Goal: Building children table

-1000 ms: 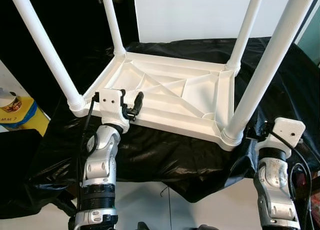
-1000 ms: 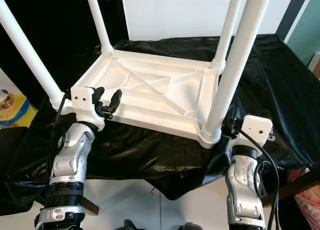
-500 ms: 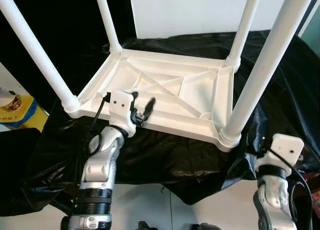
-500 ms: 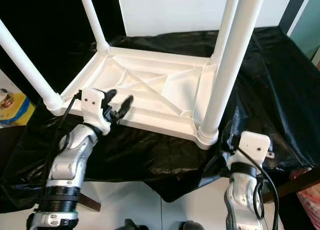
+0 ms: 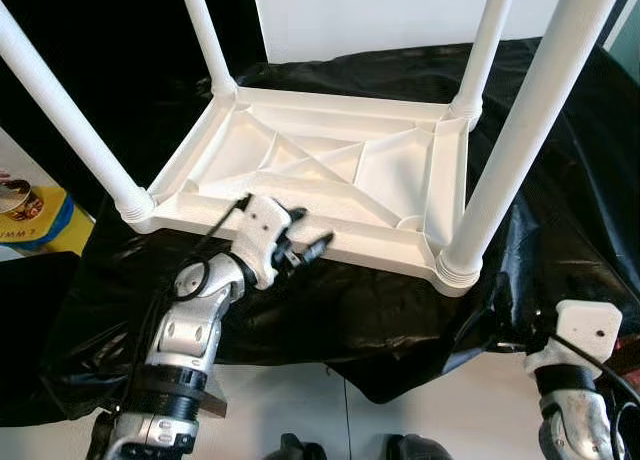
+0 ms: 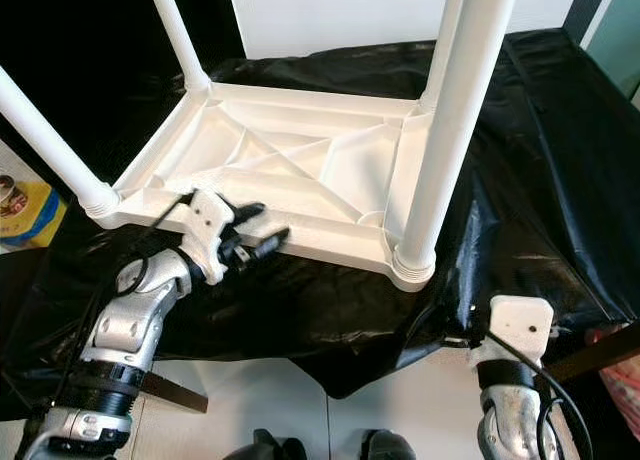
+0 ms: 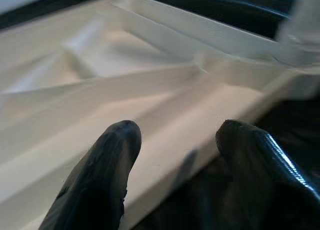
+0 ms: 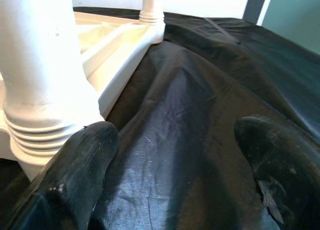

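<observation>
The upturned white table (image 5: 330, 170) lies on the black-draped surface (image 5: 560, 160). The left gripper (image 5: 305, 242), jaws spread, sits at its near rim. The right gripper (image 8: 175, 175), jaws spread, hovers beside the near right leg (image 5: 510, 150).

Table (image 5: 330, 165): plain white, ribbed underside and legs alike. Sheet (image 5: 560, 180) beneath it: glossy black. Left gripper (image 5: 305, 242): black fingers on a white wrist housing, silver arm. Right gripper (image 8: 175, 165): black fingers. Container (image 5: 25, 215) at left: yellow and blue. Floor (image 6: 260, 400): pale grey.
</observation>
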Motion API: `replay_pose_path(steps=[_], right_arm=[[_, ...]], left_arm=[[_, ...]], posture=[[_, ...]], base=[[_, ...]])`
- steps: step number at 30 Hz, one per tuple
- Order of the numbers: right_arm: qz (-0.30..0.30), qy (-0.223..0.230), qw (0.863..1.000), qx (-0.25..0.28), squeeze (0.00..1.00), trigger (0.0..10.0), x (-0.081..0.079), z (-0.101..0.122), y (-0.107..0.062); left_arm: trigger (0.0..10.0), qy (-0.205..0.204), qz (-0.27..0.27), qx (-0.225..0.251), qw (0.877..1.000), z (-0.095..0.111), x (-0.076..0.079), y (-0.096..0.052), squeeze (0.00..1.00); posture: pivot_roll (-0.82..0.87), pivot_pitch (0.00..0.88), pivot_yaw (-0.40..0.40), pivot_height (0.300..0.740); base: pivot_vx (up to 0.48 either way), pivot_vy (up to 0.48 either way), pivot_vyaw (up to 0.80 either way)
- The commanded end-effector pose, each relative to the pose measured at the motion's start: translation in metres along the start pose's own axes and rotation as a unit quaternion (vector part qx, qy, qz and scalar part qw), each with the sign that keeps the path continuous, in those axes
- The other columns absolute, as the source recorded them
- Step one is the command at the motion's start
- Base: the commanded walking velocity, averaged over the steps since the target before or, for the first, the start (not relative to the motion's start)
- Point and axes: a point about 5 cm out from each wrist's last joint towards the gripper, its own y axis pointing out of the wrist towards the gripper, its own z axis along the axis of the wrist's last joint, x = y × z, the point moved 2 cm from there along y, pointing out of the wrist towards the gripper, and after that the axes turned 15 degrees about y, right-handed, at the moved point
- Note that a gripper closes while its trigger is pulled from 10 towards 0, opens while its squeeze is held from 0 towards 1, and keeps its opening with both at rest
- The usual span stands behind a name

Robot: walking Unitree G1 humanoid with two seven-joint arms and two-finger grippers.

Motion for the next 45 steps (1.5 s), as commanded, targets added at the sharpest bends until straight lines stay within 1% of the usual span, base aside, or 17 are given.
replay_pose_path(steps=[1, 5, 7, 11, 16, 17, 18, 20, 22, 25, 29, 30, 32, 35, 39, 43, 45], right_arm=[[0.001, 0.002, 1.000, -0.003, 0.00, 10.0, -0.002, -0.001, -0.004], [0.000, 0.002, 1.000, -0.004, 0.00, 10.0, -0.003, -0.001, -0.005], [-0.001, 0.003, 1.000, -0.003, 0.00, 10.0, -0.003, -0.001, -0.006], [0.003, 0.002, 1.000, -0.001, 0.00, 10.0, -0.004, 0.001, -0.007], [0.065, 0.017, 0.998, -0.005, 0.00, 10.0, -0.013, 0.005, -0.006], [0.090, 0.020, 0.996, -0.010, 0.00, 10.0, -0.016, 0.007, -0.007], [0.140, 0.033, 0.989, -0.022, 0.00, 10.0, -0.022, 0.010, -0.010], [0.154, 0.036, 0.987, -0.025, 0.00, 10.0, -0.024, 0.011, -0.011], [0.176, 0.035, 0.983, -0.029, 0.00, 10.0, -0.025, 0.013, -0.010], [0.194, 0.025, 0.980, -0.028, 0.00, 10.0, -0.022, 0.018, -0.001], [0.202, 0.016, 0.979, -0.019, 0.00, 10.0, -0.020, 0.020, 0.017], [0.202, 0.016, 0.979, -0.019, 0.00, 10.0, -0.020, 0.020, 0.017], [0.218, 0.019, 0.976, -0.018, 0.00, 10.0, -0.024, 0.019, 0.028], [0.249, 0.025, 0.968, -0.023, 0.00, 10.0, -0.031, 0.017, 0.040], [0.270, 0.031, 0.962, -0.028, 0.00, 10.0, -0.036, 0.015, 0.048], [0.299, 0.040, 0.953, -0.035, 0.00, 10.0, -0.044, 0.013, 0.061], [0.319, 0.044, 0.946, -0.036, 0.00, 10.0, -0.053, 0.012, 0.071]], left_arm=[[10.0, 0.023, -0.055, -0.011, 0.998, -0.008, 0.010, 0.002, 0.00], [10.0, 0.028, -0.076, -0.012, 0.997, -0.010, 0.013, 0.008, 0.00], [10.0, 0.038, -0.091, -0.016, 0.995, -0.011, 0.014, 0.014, 0.00], [10.0, 0.053, -0.097, -0.028, 0.993, -0.015, 0.011, 0.023, 0.00], [10.0, 0.062, -0.100, -0.024, 0.993, -0.015, 0.003, 0.024, 0.00], [10.0, 0.058, -0.097, -0.019, 0.993, -0.013, -0.001, 0.022, 0.00], [10.0, 0.054, -0.092, -0.011, 0.994, -0.009, -0.007, 0.016, 0.00], [10.0, 0.053, -0.090, -0.010, 0.994, -0.008, -0.009, 0.014, 0.00], [10.0, 0.037, -0.076, 0.008, 0.996, -0.001, -0.016, 0.010, 0.00], [10.0, 0.020, -0.055, 0.036, 0.998, 0.013, -0.026, 0.006, 0.00], [10.0, 0.014, -0.042, 0.061, 0.997, 0.026, -0.027, 0.004, 0.00], [10.0, 0.014, -0.042, 0.061, 0.997, 0.026, -0.027, 0.004, 0.00], [10.0, 0.002, -0.019, 0.071, 0.997, 0.032, -0.028, 0.001, 0.00], [10.0, -0.008, 0.007, 0.068, 0.998, 0.032, -0.027, -0.002, 0.00], [10.0, -0.018, 0.017, 0.064, 0.998, 0.032, -0.025, -0.005, 0.00], [10.0, -0.034, 0.030, 0.056, 0.997, 0.031, -0.020, -0.008, 0.00], [10.0, -0.037, 0.033, 0.047, 0.998, 0.030, -0.014, -0.009, 0.00]], posture=[[-0.21, 0.165, 0.104, 0.740], [-0.21, 0.166, 0.110, 0.740], [-0.22, 0.168, 0.119, 0.740], [-0.23, 0.168, 0.124, 0.740], [-0.25, 0.170, 0.143, 0.740], [-0.26, 0.171, 0.146, 0.740], [-0.26, 0.171, 0.146, 0.740], [-0.26, 0.171, 0.146, 0.740], [-0.26, 0.172, 0.144, 0.740], [-0.24, 0.166, 0.126, 0.740], [-0.22, 0.157, 0.111, 0.740], [-0.22, 0.157, 0.111, 0.740], [-0.21, 0.152, 0.103, 0.740], [-0.20, 0.147, 0.091, 0.740], [-0.17, 0.137, 0.078, 0.740], [-0.16, 0.135, 0.068, 0.740], [-0.14, 0.132, 0.055, 0.740]], base=[[0.000, 0.000, 0.00], [0.000, 0.000, 0.00], [0.000, 0.000, 0.00], [0.000, 0.000, 0.00], [0.000, 0.000, 0.00], [0.000, 0.000, 0.00], [0.000, 0.000, 0.00], [0.000, 0.000, 0.00], [0.000, 0.000, 0.00], [0.000, 0.000, 0.00], [0.000, 0.000, 0.00], [0.000, 0.000, 0.00], [0.000, 0.000, 0.00], [0.000, 0.000, 0.00], [0.000, 0.000, 0.00], [0.000, 0.000, 0.00], [0.000, 0.000, 0.00]])
